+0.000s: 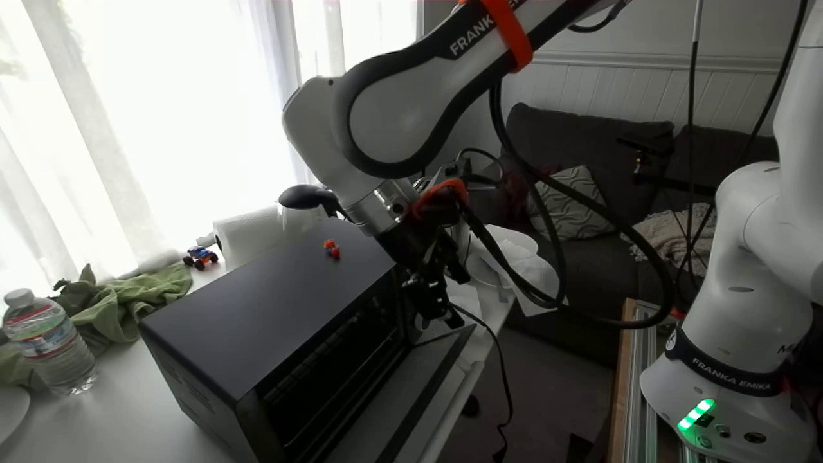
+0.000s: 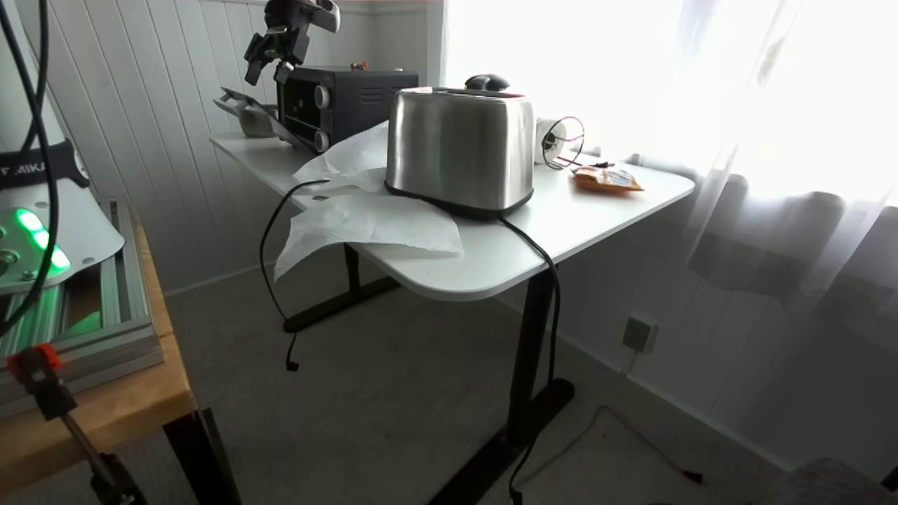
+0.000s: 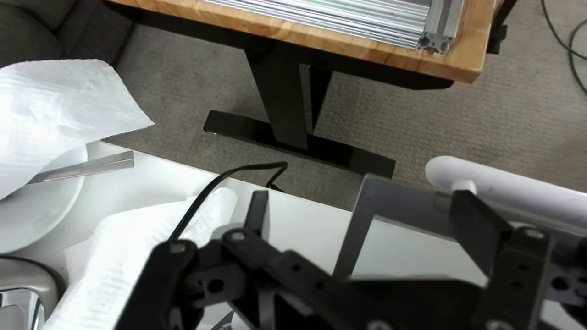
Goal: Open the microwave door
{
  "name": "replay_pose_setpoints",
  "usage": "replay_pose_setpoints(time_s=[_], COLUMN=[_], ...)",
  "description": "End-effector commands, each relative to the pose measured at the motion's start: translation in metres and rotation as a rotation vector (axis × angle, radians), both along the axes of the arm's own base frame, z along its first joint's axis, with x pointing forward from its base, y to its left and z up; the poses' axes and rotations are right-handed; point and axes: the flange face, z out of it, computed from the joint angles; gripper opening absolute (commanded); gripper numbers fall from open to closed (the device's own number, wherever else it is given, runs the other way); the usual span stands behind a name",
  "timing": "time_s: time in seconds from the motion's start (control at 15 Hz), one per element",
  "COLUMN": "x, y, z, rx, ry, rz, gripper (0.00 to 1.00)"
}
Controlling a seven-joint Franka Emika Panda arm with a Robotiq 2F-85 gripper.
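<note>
in an exterior view the lower edge crops the microwave door (image 1: 411, 386); the microwave (image 1: 263, 302) too.

Curtains (image 1: 122, 167) glow white; the sofa (image 1: 604, 273) is dark

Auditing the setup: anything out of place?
Yes: a paper towel sheet droops past the table edge, and a black cord trails over it, plug loose; either could snag. A small orange-red object sits atop the microwave, seemingly stray.
</note>
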Motion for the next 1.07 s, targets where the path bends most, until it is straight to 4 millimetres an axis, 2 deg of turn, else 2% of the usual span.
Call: replay_pose_setpoints(time_s=[0.0,0.33,0.47,0.8,1.0], x=[0.001,0.010,0.011,0.002,-0.010], y=[0.003,0.010,0.011,0.010,0.011], z=[0.003,-0.015,-0.012,0.024,0.059], rx=[-0.021,-0.042,-0.029,0.021,0.060], ry=[0.031,0.017,-0.020,-0.120,-0.158], rz=[0.049,0.074,0.068,0.052,0.054], gripper=[1.00,1.00,1.00,1.00,1.00])
